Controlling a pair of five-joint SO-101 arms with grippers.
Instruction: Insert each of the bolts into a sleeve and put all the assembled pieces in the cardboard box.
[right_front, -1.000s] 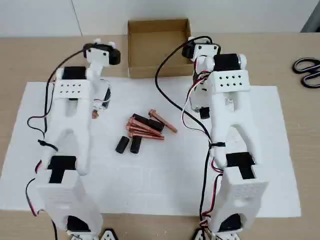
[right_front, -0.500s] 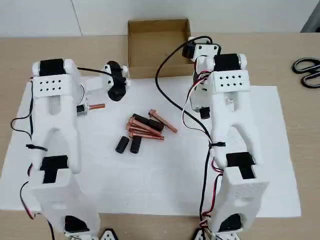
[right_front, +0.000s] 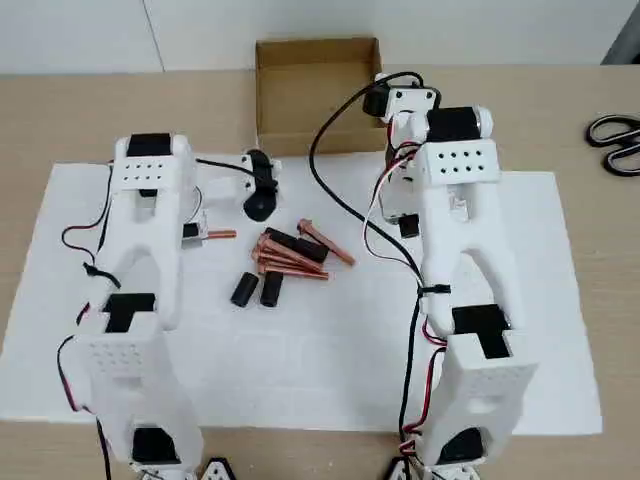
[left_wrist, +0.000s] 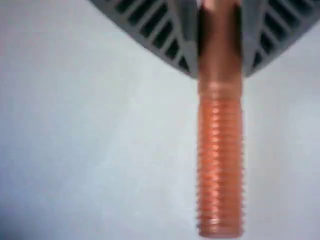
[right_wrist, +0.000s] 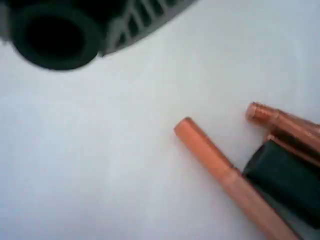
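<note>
The left gripper is clamped on a copper bolt. The bolt's threaded end sticks out level over the white sheet and points toward the pile of bolts. Since half a second ago the left arm has swung inward from the sheet's left edge, so the held bolt now hangs closer to the pile, though apart from it. The right gripper has not moved. It sits near the sheet's far edge, and its fingers appear closed around a black sleeve, though the grip is partly hidden. Two loose sleeves lie side by side just in front of the pile, and two more lie in it. The cardboard box stands beyond the sheet.
</note>
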